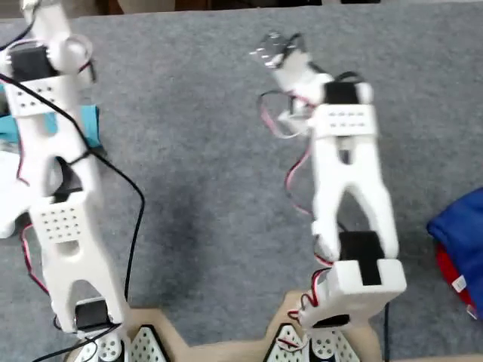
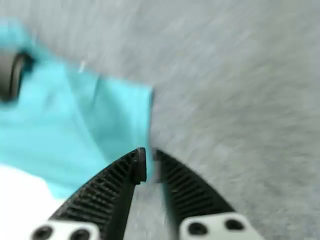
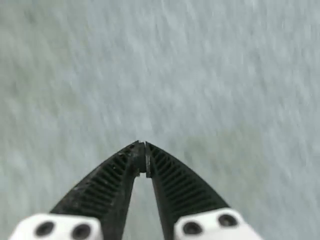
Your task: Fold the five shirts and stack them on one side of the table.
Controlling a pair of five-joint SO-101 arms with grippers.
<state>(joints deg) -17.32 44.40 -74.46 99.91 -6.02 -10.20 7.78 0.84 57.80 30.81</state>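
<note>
A teal shirt (image 2: 65, 125) lies crumpled on the grey table cover, partly under a white shirt (image 2: 20, 197). My left gripper (image 2: 149, 162) hangs well above the teal shirt's corner edge, its fingers open by only a slit with nothing held between them. From above, the teal shirt (image 1: 89, 124) and the white shirt (image 1: 10, 188) lie at the table's left edge under the left arm (image 1: 53, 113). Over bare cover hangs my right gripper (image 3: 145, 160), shut and empty; from above, this right gripper (image 1: 269, 50) sits near the far middle.
A blue shirt (image 1: 462, 225) lies over a red shirt (image 1: 453, 275) at the table's right edge. Black and red cables hang from both arms. The grey cover (image 1: 196, 166) is bare between the arms.
</note>
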